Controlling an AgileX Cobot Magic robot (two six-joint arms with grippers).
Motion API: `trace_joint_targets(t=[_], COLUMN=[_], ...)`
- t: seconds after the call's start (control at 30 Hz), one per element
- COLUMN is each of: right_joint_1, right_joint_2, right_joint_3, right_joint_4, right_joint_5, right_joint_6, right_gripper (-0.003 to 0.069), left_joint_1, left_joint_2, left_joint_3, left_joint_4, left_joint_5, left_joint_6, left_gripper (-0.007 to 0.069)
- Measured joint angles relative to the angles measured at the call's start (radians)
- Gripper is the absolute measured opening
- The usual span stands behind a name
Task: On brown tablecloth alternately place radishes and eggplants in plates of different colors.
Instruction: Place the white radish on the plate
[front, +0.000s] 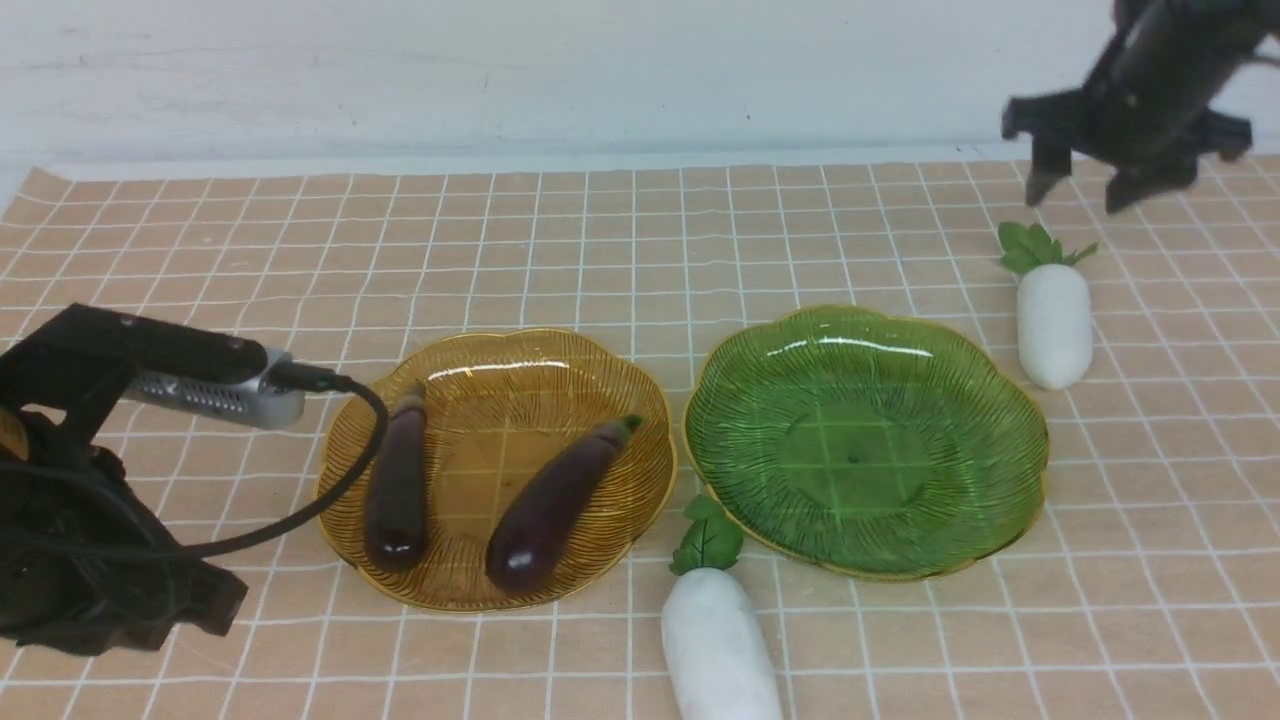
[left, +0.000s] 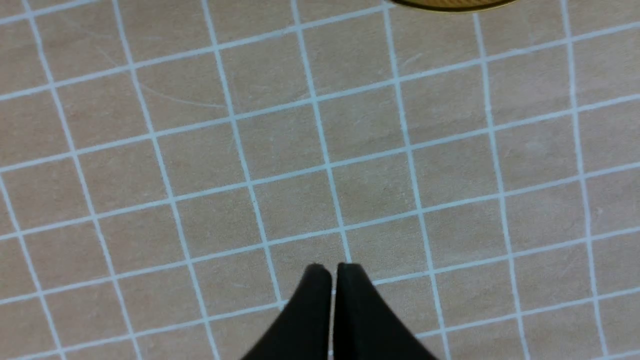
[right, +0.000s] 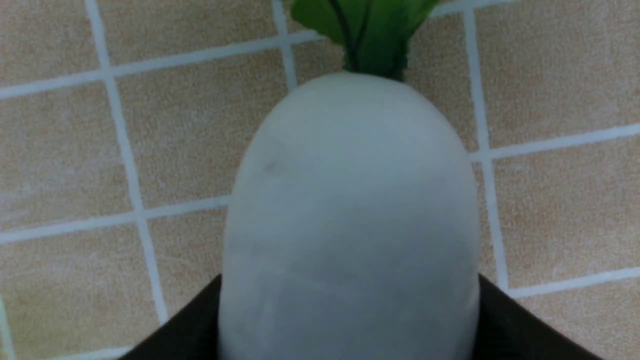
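Note:
On the brown tablecloth the amber plate holds both eggplants. Beside it, the green plate has nothing in it. One radish lies at the front edge between the plates. The other radish lies right of the green plate. In the right wrist view my right gripper straddles it, black fingers against both flanks. In the front view that gripper is blurred, above and behind the radish. My left gripper is shut on nothing over bare cloth.
My left arm and its cable sit low at the front left, close to the amber plate's rim. A white wall runs behind the cloth's far edge.

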Motion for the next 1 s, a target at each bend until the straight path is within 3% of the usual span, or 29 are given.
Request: trace_joint_targets(t=[0.1, 0.23, 0.3, 0.47, 0.67, 0.77, 1.0], right_joint_1=[0.000, 0.018, 0.043, 0.138, 0.230, 0.259, 0.277], right_joint_2=[-0.060, -0.313, -0.423, -0.581, -0.571, -0.543, -0.489], right_joint_3=[-0.045, -0.008, 0.055, 0.291, 0.503, 0.550, 0.559], right_joint_4=[0.037, 0.219, 0.252, 0.231, 0.171, 0.157, 0.164], right_joint_5=[0.014, 0.013, 0.011, 0.018, 0.024, 0.025, 0.002], right_joint_6=[-0.037, -0.100, -0.123, -0.142, -0.145, -0.153, -0.162], right_gripper=[0.0478, 0.0478, 0.0478, 0.0478, 0.0478, 0.0478, 0.0499], left_joint_1=[0.000, 0.000, 0.000, 0.000, -0.014, -0.078, -0.281], left_joint_2=[-0.001, -0.002, -0.003, -0.003, 0.002, 0.027, 0.150], left_joint_3=[0.000, 0.000, 0.000, 0.000, 0.000, 0.000, -0.005], left_joint_4=[0.017, 0.026, 0.024, -0.006, -0.154, -0.225, -0.242], left_joint_5=[-0.029, -0.049, -0.050, -0.080, -0.176, -0.233, -0.351], left_joint_6=[0.019, 0.021, 0.021, 0.021, 0.050, 0.065, 0.043], left_gripper=[-0.0003, -0.0003, -0.0003, -0.0003, -0.0003, -0.0003, -0.0003])
